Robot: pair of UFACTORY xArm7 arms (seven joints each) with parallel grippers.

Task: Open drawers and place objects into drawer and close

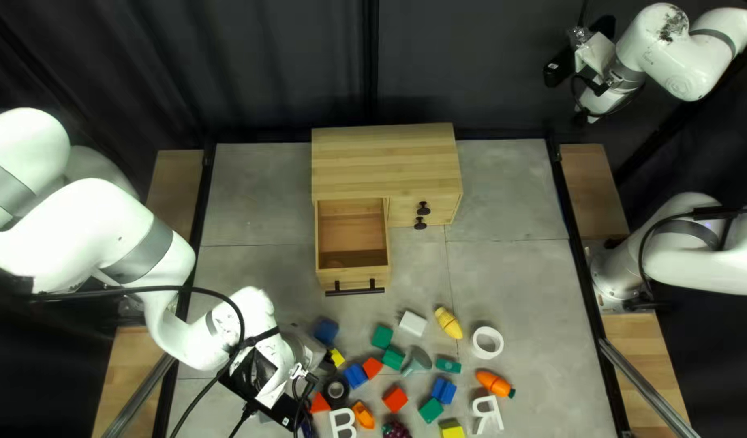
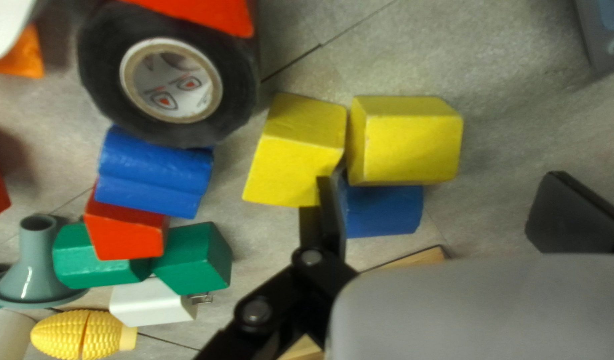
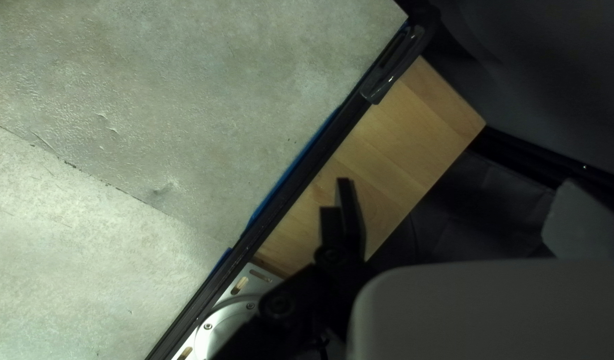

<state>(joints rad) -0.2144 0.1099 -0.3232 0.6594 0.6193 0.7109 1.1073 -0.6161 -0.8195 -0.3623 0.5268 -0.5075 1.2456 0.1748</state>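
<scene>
Near a partly hidden blue block (image 2: pixel 385 212), the left hand (image 1: pixel 312 350) has fingers apart.

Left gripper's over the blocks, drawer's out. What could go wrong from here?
Closing may disturb or catch more than one block: one of the left gripper's fingers stands right beside the blue block and yellow blocks.

The open drawer's black handle faces the blocks, so a low carry might clip it.
</scene>
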